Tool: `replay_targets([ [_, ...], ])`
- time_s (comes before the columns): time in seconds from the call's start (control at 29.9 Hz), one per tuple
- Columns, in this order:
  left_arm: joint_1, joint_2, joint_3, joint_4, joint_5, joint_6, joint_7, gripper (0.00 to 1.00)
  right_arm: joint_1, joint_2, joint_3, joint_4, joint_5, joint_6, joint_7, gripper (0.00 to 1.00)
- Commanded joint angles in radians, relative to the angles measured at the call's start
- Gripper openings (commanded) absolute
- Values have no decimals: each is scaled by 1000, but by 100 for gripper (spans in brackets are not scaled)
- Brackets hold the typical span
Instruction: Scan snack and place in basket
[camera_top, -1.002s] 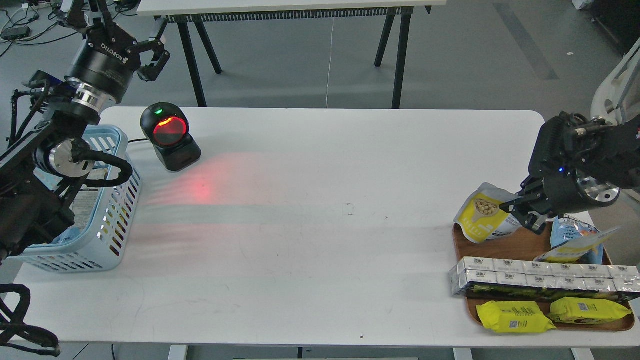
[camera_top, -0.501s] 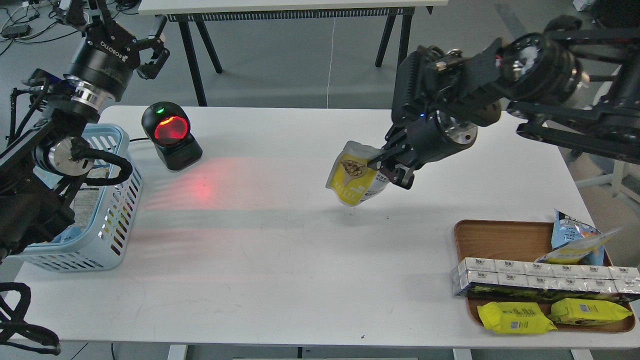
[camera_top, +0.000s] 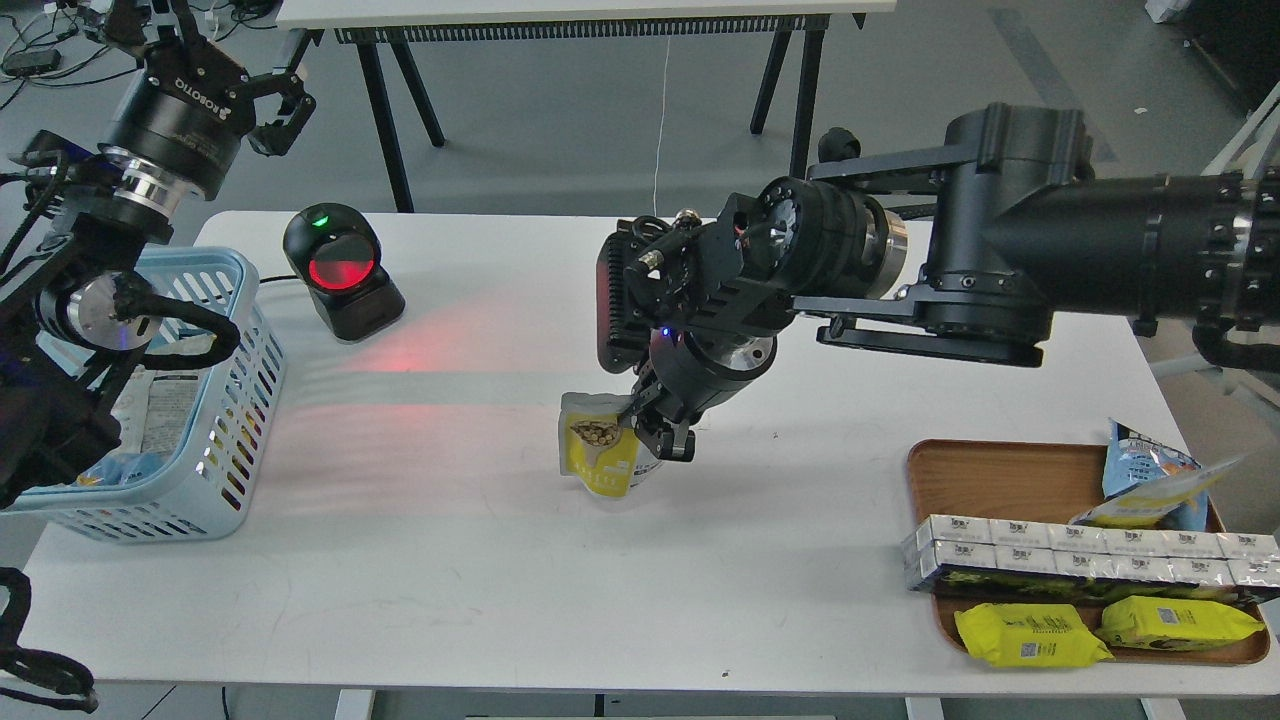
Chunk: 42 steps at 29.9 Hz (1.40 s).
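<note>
Our right gripper (camera_top: 655, 425) is clamped on the right edge of the yellow-and-white stand-up snack pouch (camera_top: 597, 448), the one picturing a spoonful of round brown nuts. The pouch stands upright near the middle of the white table (camera_top: 480, 560), its base at or just above the surface; we cannot tell whether it touches. Our left gripper (camera_top: 262, 105) hovers with its fingers spread, holding nothing, above and behind the light blue slotted plastic basket (camera_top: 235, 400) at the table's left edge.

The black dome-shaped barcode scanner (camera_top: 340, 270), glowing red, sits well apart from the pouch, to its left.

We judge the risks as follows. The hold is on one edge only, so the soft pouch may swing or slip out during a quick move. We see only its pictured face; if the barcode is on the other side, the scan may fail unless the pouch is turned. A low carry could also drag the base and twist the pouch in the fingers.
</note>
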Motion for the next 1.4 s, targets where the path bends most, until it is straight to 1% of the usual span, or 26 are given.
replay_targets([
  [0.0,0,-3,0,0,0,0,0,100,-3,2,-1,10,28,0,0,2],
  [0.03,0,-3,1,0,0,0,0,100,-3,3,-1,10,45,0,0,5],
  [0.07,0,-3,1,0,0,0,0,100,-3,3,-1,12,60,0,0,15],
  [0.1,0,-2,1,0,0,0,0,100,-3,3,-1,12,72,0,0,28],
  [0.13,0,-2,1,0,0,0,0,100,-4,5,-1,12,86,0,0,47],
  [0.17,0,0,1,0,0,0,0,100,-4,5,1,12,102,0,0,63],
  [0.2,0,0,3,0,0,0,0,100,-3,5,-1,13,114,0,0,75],
  [0.23,0,0,1,0,0,0,0,100,-4,7,1,12,129,0,0,82],
  [0.27,-1,0,1,0,0,0,0,100,-3,7,1,12,144,0,0,84],
  [0.3,-1,0,3,0,0,0,0,100,-1,8,-1,12,154,0,0,88],
  [0.33,-3,-2,4,0,0,0,0,100,-1,8,1,10,166,0,0,95],
  [0.43,-7,-2,4,1,-2,0,0,100,6,2,13,0,215,0,0,96],
  [0.53,-9,0,3,3,-2,0,0,100,22,-15,36,-28,333,0,0,96],
  [0.7,-13,9,3,4,-2,0,0,100,29,-130,108,-117,604,0,0,96],
  [0.8,-13,14,3,0,3,0,0,100,14,-235,151,-154,814,0,0,96],
  [0.9,-15,15,-2,3,3,0,0,100,-4,-378,154,-157,1026,0,0,96],
  [1.0,-16,15,0,4,5,0,0,100,-32,-534,157,-148,1206,0,0,96],
  [1.17,-13,4,-11,12,-2,0,0,100,-106,-760,162,-122,1512,0,0,96],
  [1.27,-16,-16,-23,10,-5,0,0,100,-161,-848,179,-109,1706,0,0,96],
  [1.37,-21,-40,-96,10,-17,0,0,100,-222,-877,194,-108,1821,0,0,96],
])
